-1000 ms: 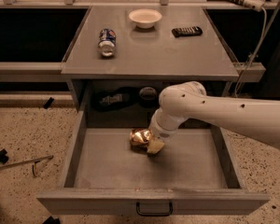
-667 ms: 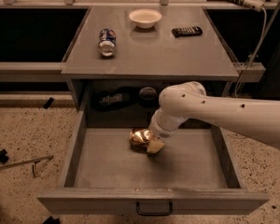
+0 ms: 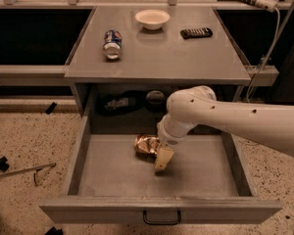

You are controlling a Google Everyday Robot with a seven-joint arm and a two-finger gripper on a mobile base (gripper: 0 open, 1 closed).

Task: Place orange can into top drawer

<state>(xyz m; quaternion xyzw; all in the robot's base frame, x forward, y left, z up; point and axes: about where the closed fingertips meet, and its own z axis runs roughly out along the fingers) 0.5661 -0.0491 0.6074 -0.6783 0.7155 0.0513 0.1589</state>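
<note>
Hand down inside open top drawer. Orange can lies touching the hand. Released, not grasped.

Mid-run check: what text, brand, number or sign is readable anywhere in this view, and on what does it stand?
No text here can be read.
On the blue, red and white can lying on the grey cabinet top: printing too blurred to read.
On the flat black remote-like device: button marks too small to read.
On the dented golden-orange can in the open grey top drawer, beside the gripper: no legible label.
</note>
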